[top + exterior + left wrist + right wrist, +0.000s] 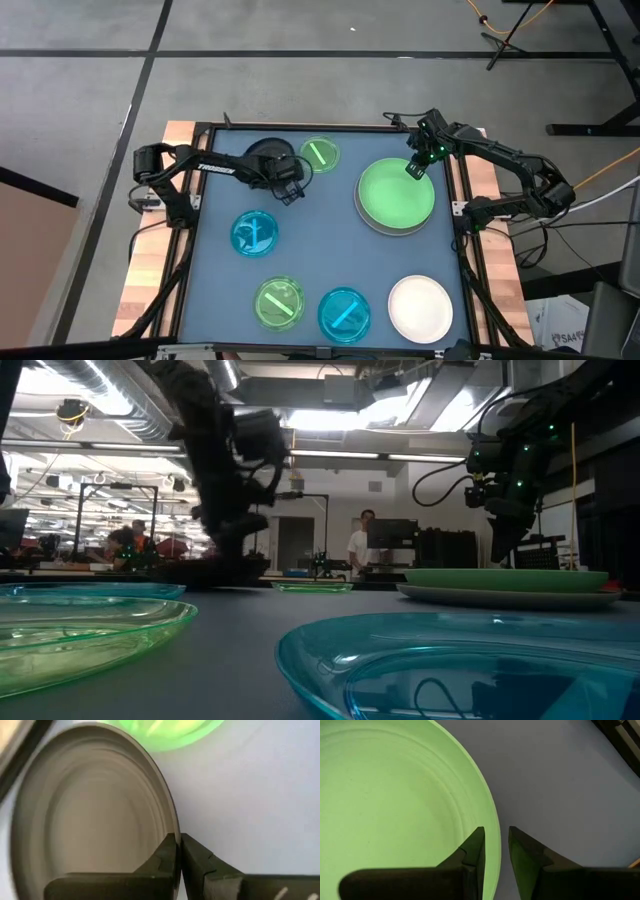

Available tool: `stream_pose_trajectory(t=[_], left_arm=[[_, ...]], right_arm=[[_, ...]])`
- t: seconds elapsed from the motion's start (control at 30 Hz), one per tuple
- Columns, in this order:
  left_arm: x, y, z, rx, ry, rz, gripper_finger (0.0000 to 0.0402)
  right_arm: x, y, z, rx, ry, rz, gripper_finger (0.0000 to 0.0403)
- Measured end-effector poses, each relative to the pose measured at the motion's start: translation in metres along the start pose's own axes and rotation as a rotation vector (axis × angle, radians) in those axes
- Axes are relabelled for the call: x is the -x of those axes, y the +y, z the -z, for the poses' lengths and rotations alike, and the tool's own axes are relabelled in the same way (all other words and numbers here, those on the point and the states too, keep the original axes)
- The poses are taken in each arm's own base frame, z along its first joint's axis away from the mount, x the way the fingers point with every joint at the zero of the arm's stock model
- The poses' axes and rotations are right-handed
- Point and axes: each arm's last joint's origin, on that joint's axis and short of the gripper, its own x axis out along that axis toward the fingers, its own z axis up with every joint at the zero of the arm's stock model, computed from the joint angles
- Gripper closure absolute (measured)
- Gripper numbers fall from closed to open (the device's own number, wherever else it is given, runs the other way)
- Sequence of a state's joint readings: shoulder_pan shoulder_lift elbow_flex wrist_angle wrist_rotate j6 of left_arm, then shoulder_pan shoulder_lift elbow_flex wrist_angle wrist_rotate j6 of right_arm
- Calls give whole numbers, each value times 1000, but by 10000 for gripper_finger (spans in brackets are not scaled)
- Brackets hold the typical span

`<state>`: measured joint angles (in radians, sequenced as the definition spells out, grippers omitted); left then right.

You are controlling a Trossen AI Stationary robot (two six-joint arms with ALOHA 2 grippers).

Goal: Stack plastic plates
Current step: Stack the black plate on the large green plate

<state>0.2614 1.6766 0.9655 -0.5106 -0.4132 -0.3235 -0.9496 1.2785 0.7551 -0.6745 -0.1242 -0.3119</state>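
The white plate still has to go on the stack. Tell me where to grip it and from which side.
Grip the white plate by its thin raised rim, one finger inside, one outside, descending from above. It lies flat on the table, so only the lip offers purchase. Probably take the edge facing the right gripper, away from the blue plate beside it.

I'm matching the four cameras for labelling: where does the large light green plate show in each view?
High view: large light green plate, right of centre, stacked on a grey plate.
Low view: right side, on the grey one.
Left wrist view: not in it.
Right wrist view: fills the left half.
Shared landmark: the right end effector at its rim.
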Motion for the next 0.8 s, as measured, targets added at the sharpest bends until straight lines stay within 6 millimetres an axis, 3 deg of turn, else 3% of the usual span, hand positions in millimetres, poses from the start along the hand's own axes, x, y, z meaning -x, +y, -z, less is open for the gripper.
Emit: stream_pose_trajectory(t=[0.23,0.43,0.8], left_arm=[[29,-13,-35,-86,-135,42,395],[53,-24,-53,-166,-226,68,395],[76,-48,-54,-387,-304,97,395]], right_arm=[[0,0,0,0,0,0,326],[0,0,0,0,0,0,326],[0,2,-4,-160,-54,-82,326]])
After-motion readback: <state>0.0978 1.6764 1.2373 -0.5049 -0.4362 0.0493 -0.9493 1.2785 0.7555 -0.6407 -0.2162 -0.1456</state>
